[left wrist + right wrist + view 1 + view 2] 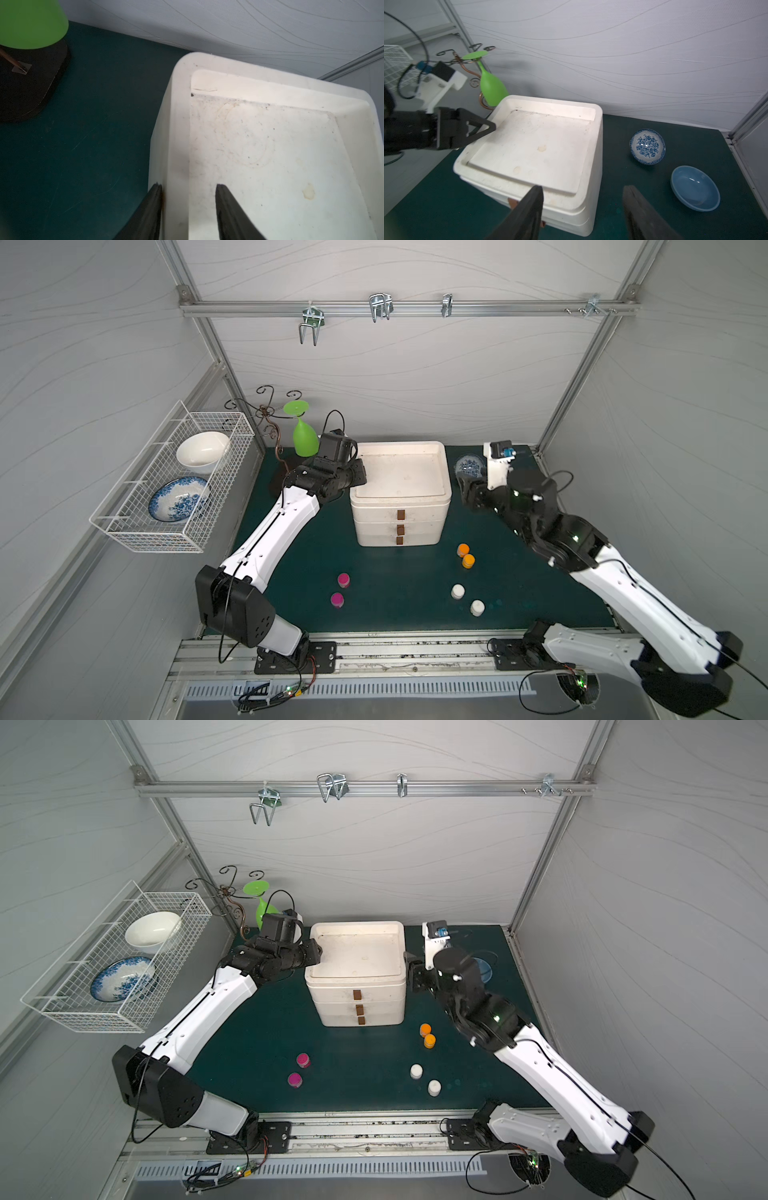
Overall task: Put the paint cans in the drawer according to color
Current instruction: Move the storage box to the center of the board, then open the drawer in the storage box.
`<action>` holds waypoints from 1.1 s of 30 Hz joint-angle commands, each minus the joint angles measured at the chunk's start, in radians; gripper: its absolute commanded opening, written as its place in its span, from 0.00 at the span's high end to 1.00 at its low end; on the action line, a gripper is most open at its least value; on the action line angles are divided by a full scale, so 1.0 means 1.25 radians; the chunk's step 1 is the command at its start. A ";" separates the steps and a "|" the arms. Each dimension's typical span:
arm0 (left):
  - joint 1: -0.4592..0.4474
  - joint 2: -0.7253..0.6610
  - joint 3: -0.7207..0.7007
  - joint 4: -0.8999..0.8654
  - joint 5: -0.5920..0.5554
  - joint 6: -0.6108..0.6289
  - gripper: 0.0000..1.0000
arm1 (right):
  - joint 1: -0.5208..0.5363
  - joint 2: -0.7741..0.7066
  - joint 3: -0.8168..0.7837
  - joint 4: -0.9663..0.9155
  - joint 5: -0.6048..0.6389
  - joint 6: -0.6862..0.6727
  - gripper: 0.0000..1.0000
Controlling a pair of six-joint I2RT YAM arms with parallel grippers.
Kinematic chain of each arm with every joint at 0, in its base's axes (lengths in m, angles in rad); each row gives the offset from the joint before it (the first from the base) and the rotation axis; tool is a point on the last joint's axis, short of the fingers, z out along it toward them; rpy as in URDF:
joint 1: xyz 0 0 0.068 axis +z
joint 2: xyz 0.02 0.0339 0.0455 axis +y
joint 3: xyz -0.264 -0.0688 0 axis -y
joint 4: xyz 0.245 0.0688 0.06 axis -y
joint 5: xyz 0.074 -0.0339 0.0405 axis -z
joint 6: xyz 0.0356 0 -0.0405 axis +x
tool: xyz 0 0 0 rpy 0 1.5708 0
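Observation:
The white three-tier drawer (401, 485) stands mid-table with all three tiers pushed in. On the mat in front of it stand the paint cans: two magenta (343, 580) (337, 600), two orange (463, 549) (468, 561) and two white (457, 591) (477, 608). My left gripper (188, 186) is open astride the chest's left top rim, one finger against the outer wall. My right gripper (583, 188) is open in the air near the chest's right front corner. Neither holds anything.
A white wire basket (174, 489) with two bowls hangs on the left wall. A green goblet (305, 439) hangs on a wire stand behind my left arm. A patterned blue bowl (647, 146) and a plain blue bowl (695, 188) sit right of the chest.

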 commanded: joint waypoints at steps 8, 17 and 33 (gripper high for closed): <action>-0.003 0.046 0.011 -0.033 0.004 0.061 0.70 | 0.235 -0.050 -0.322 0.206 0.107 0.107 0.43; 0.003 -0.010 -0.097 0.069 -0.002 0.021 0.89 | 0.218 0.102 -0.343 0.338 0.062 0.106 0.45; 0.070 -0.010 -0.202 0.173 0.096 -0.252 1.00 | -0.030 0.261 -0.268 0.438 -0.199 0.079 0.47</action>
